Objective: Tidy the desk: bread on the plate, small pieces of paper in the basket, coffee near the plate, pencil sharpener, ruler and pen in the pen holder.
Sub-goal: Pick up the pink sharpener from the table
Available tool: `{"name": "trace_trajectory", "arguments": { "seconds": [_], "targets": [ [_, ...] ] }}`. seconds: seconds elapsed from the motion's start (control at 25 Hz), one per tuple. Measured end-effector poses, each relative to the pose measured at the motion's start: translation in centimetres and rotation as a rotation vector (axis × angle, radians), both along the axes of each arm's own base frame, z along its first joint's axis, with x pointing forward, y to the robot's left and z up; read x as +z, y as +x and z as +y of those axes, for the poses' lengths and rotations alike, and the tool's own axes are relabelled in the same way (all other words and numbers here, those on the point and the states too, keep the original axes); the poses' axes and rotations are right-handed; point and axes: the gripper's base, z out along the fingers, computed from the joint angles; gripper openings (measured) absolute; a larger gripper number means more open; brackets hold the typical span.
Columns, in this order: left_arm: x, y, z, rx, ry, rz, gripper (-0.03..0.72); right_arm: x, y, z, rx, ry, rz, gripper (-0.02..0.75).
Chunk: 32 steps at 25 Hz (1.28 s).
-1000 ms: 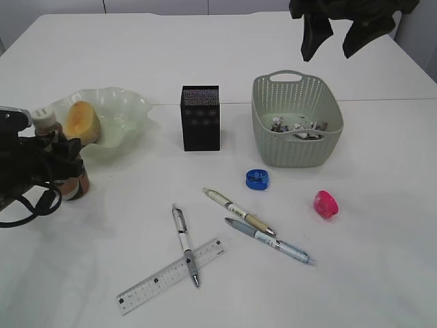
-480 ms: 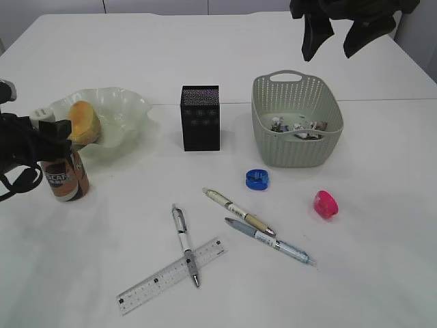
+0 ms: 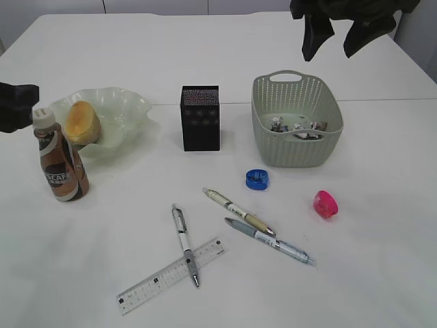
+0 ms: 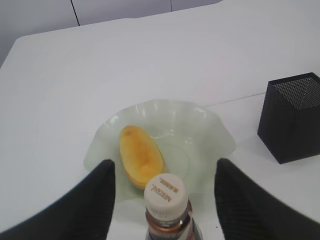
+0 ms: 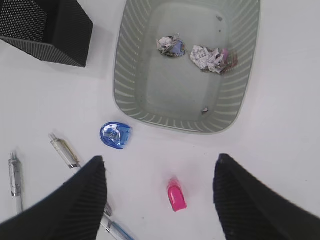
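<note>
Left fingers [image 4: 162, 200] spread wide, gripping nothing, hovering above the coffee bottle [image 3: 59, 160] with its white cap [image 4: 167, 195] between them, untouched. Right fingers [image 5: 160, 200] likewise parted and empty, raised high over the table [image 3: 355, 273], looking down on the basket [image 5: 130, 75].

Coffee bottle upright at 7 o'clock of the plate [image 3: 130, 109], just beside its wavy rim. Bread [image 3: 82, 121] lying in the plate, golden and oval. Black pen holder [image 3: 201, 117] upright at 3 o'clock of the plate, basket further along at 3 o'clock of the holder, crumpled paper pieces [image 5: 207, 57] on its floor.

Blue pencil sharpener [image 3: 257, 179] at 7 o'clock of the basket, pink pencil sharpener [image 3: 325, 203] at 6 o'clock, both loose on the table. Two pens [image 3: 239, 212] [image 3: 273, 242] side by side at 6 o'clock of the blue sharpener. Third pen [image 3: 184, 242] lying across the clear ruler [image 3: 171, 275] at 6 o'clock of the pen holder, well apart from it.
</note>
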Motion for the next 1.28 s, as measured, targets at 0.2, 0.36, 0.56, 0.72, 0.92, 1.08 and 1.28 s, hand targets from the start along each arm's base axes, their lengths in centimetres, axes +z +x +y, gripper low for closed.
{"name": "trace_trajectory", "arguments": {
  "seconds": [0.2,0.36,0.56,0.72,0.92,1.08,1.28],
  "targets": [
    [2.9,-3.3,0.5,-0.004,-0.013,0.111,0.459,0.0,0.0,0.0,0.017,-0.008,-0.002,0.491],
    [6.2,-6.4,0.6,-0.035,-0.004,0.281,0.459,0.0,0.0,0.0,0.020,-0.009,-0.002,0.491],
    [12.1,-9.8,0.9,-0.072,0.009,0.361,0.459,-1.7,-0.6,0.1,0.024,0.005,0.069,0.491],
    [15.5,-11.7,1.3,-0.084,0.042,0.414,0.458,-4.8,-1.6,-0.1,0.024,-0.017,0.181,0.491],
    [16.9,-12.8,2.0,-0.056,0.117,0.475,0.456,-8.4,-2.8,-0.4,0.022,-0.050,0.307,0.491],
    [16.7,-13.1,2.2,-0.044,0.142,0.502,0.456,-10.3,-3.6,-0.7,0.022,-0.071,0.374,0.491],
    [16.6,-13.2,2.3,-0.041,0.147,0.517,0.455,-12.2,-3.4,-0.7,0.049,-0.103,0.418,0.491]
  ]
}}
